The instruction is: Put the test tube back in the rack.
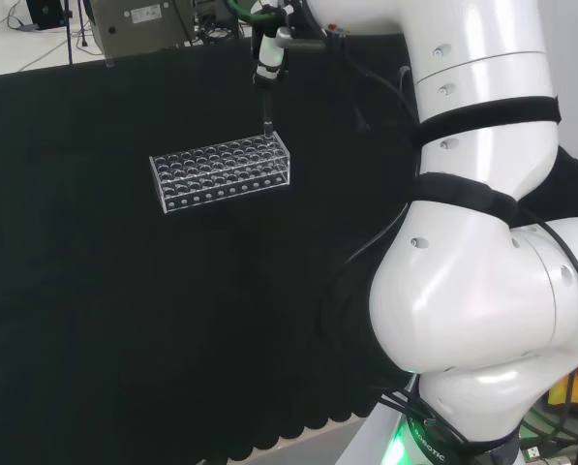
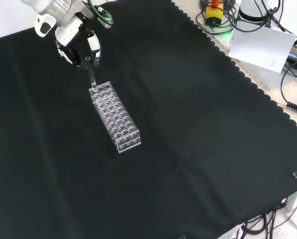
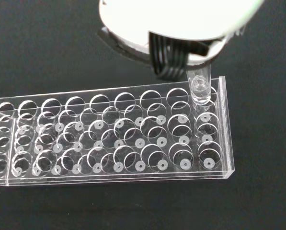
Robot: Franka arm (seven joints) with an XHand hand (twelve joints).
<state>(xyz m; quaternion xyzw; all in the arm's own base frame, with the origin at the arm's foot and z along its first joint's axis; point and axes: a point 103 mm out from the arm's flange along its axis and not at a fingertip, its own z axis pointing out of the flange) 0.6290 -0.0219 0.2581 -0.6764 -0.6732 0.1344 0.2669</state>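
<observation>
A clear plastic rack (image 1: 223, 171) with several rows of round holes stands on the black cloth; it also shows in the front view (image 2: 115, 117) and close up in the wrist view (image 3: 109, 139). The hand (image 1: 269, 56) hangs above the rack's right end in the head view, its fingers curled on a clear test tube (image 1: 266, 124). The tube stands upright with its lower end in or just above a corner hole (image 3: 200, 89). In the front view the hand (image 2: 81, 47) is above the rack's far end, the tube (image 2: 91, 78) reaching down to it.
The arm's big white links (image 1: 472, 223) stand at the right of the head view. Grey equipment and cables (image 1: 138, 19) lie beyond the cloth's far edge. A white sheet and cables (image 2: 260, 45) lie off the cloth's scalloped edge in the front view.
</observation>
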